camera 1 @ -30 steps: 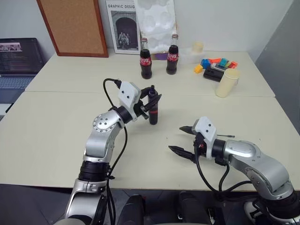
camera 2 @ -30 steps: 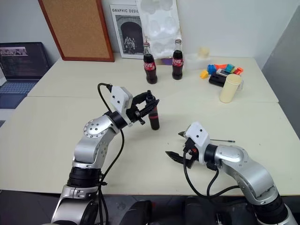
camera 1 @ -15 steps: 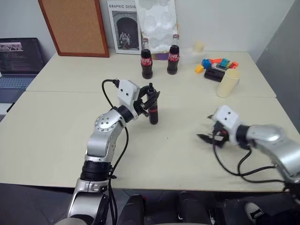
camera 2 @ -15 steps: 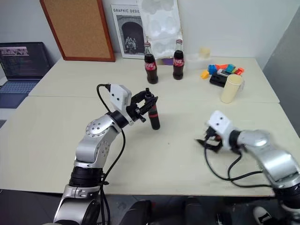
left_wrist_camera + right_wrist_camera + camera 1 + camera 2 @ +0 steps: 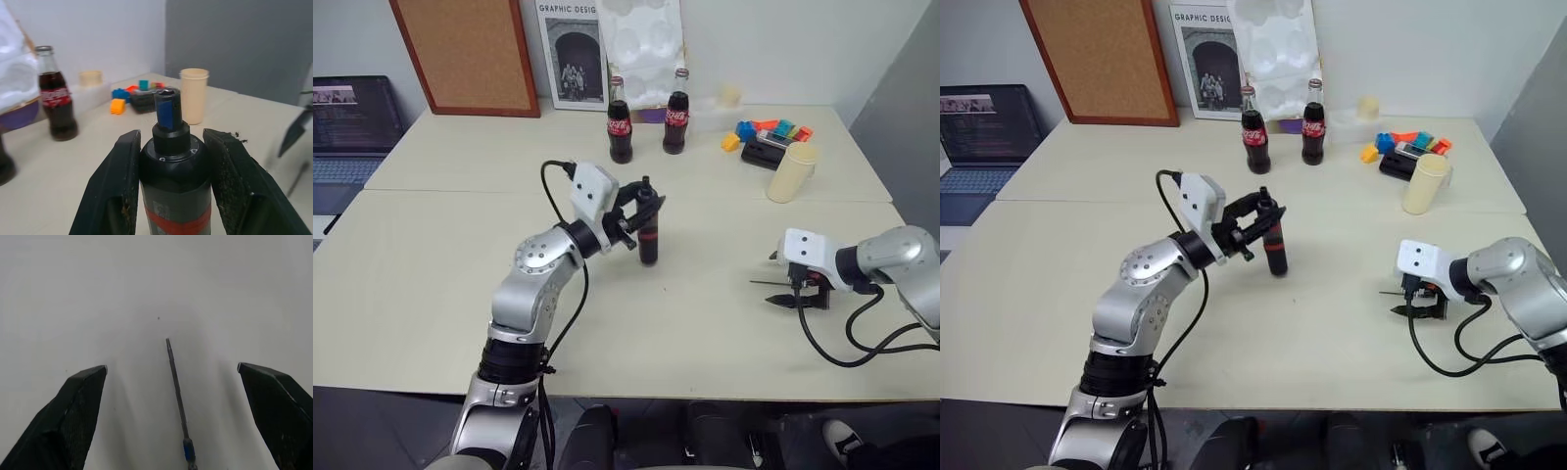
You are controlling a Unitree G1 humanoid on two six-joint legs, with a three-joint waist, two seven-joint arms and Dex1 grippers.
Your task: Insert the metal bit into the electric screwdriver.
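My left gripper (image 5: 642,209) is shut on the electric screwdriver (image 5: 649,233), a black body with a red band, held roughly upright over the middle of the table. In the left wrist view the screwdriver (image 5: 175,169) sits clamped between both fingers (image 5: 115,191). The metal bit (image 5: 176,394), a thin dark rod, lies flat on the table at the right. My right gripper (image 5: 171,368) hangs over it, pointing down, open, with the bit between its spread fingertips and untouched. From the head view the right gripper (image 5: 795,296) shows the bit (image 5: 766,284) sticking out to its left.
Two cola bottles (image 5: 620,133) (image 5: 674,124) stand at the back centre. A cream cup (image 5: 789,173) and coloured blocks (image 5: 762,131) sit at the back right. A laptop (image 5: 350,122) is at the far left. A seam (image 5: 460,191) crosses the table.
My right arm swung to the right and turned its open fingers down over the bit. My left gripper shifted slightly right with the screwdriver still in it.
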